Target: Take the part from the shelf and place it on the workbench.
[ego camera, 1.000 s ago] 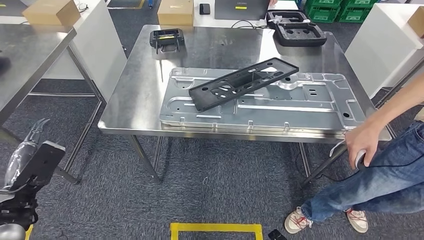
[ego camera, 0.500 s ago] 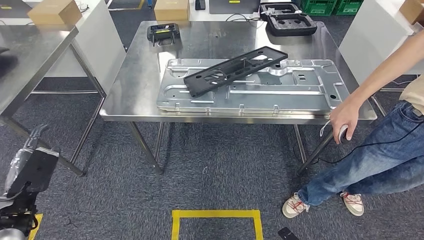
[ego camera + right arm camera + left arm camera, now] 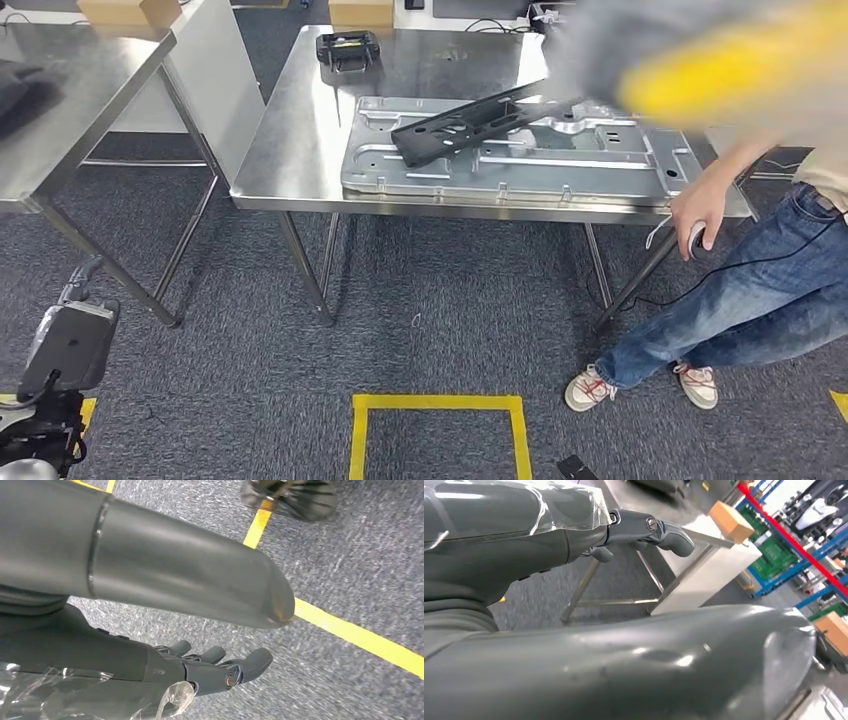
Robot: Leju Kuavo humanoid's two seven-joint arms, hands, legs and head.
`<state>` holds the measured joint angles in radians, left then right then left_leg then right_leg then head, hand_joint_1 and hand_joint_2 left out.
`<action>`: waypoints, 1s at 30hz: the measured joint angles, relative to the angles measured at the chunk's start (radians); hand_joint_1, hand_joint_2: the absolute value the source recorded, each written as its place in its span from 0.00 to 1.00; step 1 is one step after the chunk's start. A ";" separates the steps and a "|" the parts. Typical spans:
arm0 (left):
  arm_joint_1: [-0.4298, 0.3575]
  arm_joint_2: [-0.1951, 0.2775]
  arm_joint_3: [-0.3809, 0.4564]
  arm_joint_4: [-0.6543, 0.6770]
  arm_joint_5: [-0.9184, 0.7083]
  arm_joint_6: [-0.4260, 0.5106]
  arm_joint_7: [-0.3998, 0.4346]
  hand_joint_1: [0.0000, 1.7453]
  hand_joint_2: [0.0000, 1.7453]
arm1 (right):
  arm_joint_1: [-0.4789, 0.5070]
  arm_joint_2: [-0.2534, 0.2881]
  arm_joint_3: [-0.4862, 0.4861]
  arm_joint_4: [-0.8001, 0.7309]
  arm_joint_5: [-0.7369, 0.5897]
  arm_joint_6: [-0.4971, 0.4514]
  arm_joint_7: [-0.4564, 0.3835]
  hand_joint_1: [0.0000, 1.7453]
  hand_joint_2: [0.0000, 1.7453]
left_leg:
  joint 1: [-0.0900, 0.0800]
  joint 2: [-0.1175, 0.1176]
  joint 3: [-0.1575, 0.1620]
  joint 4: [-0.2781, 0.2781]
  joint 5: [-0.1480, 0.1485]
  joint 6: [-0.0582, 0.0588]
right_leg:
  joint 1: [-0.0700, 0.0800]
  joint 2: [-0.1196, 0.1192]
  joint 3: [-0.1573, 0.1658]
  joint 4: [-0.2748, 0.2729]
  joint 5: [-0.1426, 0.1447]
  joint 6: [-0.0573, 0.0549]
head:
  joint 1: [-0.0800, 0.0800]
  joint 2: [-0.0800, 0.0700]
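A long black frame part (image 3: 470, 125) lies slantwise on a large grey metal plate (image 3: 560, 170) on the steel workbench (image 3: 290, 150) ahead of me. My left hand (image 3: 68, 345) hangs low at my left side, far from the bench. In the left wrist view the left hand (image 3: 644, 530) has its fingers stretched out and holds nothing. My right hand (image 3: 215, 670) hangs over the carpet, fingers apart and empty.
A person in jeans (image 3: 740, 290) stands at the bench's right end, one hand (image 3: 700, 205) holding a small corded device. A blurred grey and yellow shape (image 3: 700, 60) covers the top right. A second steel table (image 3: 70, 110) stands left. Yellow tape (image 3: 437, 403) marks the floor.
The whole picture has shifted, so the camera moved: the bench now sits higher and further right. A blurred grey and yellow shape has come in at the top right.
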<state>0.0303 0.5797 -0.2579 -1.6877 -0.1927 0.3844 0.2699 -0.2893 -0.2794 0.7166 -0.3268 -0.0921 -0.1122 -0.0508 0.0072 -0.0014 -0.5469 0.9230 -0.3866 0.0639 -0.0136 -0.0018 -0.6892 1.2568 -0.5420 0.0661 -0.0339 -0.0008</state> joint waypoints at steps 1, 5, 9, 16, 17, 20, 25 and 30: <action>0.000 -0.003 0.000 0.002 0.003 0.000 -0.002 0.00 0.00 | -0.001 -0.001 -0.002 -0.001 0.001 0.000 0.000 0.00 0.00 | -0.002 0.000 -0.011 0.001 0.009 -0.001 | 0.000 0.000 0.035 -0.031 0.027 -0.003 | 0.000 0.000; -0.002 -0.011 0.001 0.006 0.016 0.006 -0.014 0.00 0.00 | -0.004 -0.006 -0.009 -0.007 0.002 -0.002 -0.001 0.00 0.00 | -0.007 0.000 -0.037 0.002 0.041 -0.015 | 0.007 0.003 0.229 -0.308 0.066 -0.021 | -0.001 0.000; -0.003 -0.016 0.004 0.006 0.043 0.021 -0.031 0.00 0.00 | -0.004 -0.005 -0.029 -0.012 -0.036 0.003 -0.034 0.00 0.00 | -0.004 0.002 -0.052 0.014 0.043 -0.039 | 0.009 -0.001 0.236 -0.354 0.078 -0.043 | -0.001 0.000; 0.014 -0.020 0.021 0.014 0.079 0.022 -0.057 0.00 0.00 | 0.001 0.002 -0.055 -0.018 -0.042 0.004 -0.072 0.00 0.00 | 0.003 0.001 -0.109 0.308 -0.122 -0.062 | 0.008 -0.008 0.149 -0.352 0.146 -0.059 | -0.004 0.000; 0.014 -0.020 0.021 0.015 0.080 0.020 -0.060 0.00 0.00 | 0.001 0.002 -0.057 -0.018 -0.042 0.004 -0.072 0.00 0.00 | 0.004 0.001 -0.064 0.250 -0.092 -0.060 | 0.008 -0.007 0.137 -0.351 0.154 -0.056 | -0.004 0.000; 0.013 -0.021 0.025 0.016 0.081 0.019 -0.069 0.00 0.00 | 0.004 0.003 -0.064 -0.019 -0.042 0.001 -0.072 0.00 0.00 | -0.001 0.000 0.081 0.021 -0.066 -0.046 | 0.011 -0.007 0.113 -0.348 0.177 -0.043 | -0.003 0.000; 0.020 -0.025 0.028 0.021 0.074 0.024 -0.080 0.00 0.00 | 0.017 0.002 -0.077 -0.018 -0.041 0.000 -0.071 0.00 0.00 | -0.002 0.002 0.081 -0.031 -0.050 -0.010 | 0.009 -0.004 0.081 -0.314 0.160 -0.018 | -0.003 0.000; 0.029 -0.034 0.028 0.037 0.073 0.027 -0.089 0.00 0.00 | 0.029 0.004 -0.078 -0.018 -0.037 0.000 -0.063 0.00 0.00 | -0.003 0.003 0.029 -0.030 -0.005 0.003 | 0.005 -0.002 -0.002 -0.016 -0.008 -0.005 | -0.001 0.000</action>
<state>0.0597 0.5458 -0.2296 -1.6509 -0.1197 0.4109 0.1809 -0.2601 -0.2759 0.6382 -0.3452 -0.1286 -0.1122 -0.1138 0.0038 0.0017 -0.5178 0.8927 -0.3920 0.0671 -0.0083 -0.0040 -0.6914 1.2409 -0.5503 0.0612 -0.0346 -0.0008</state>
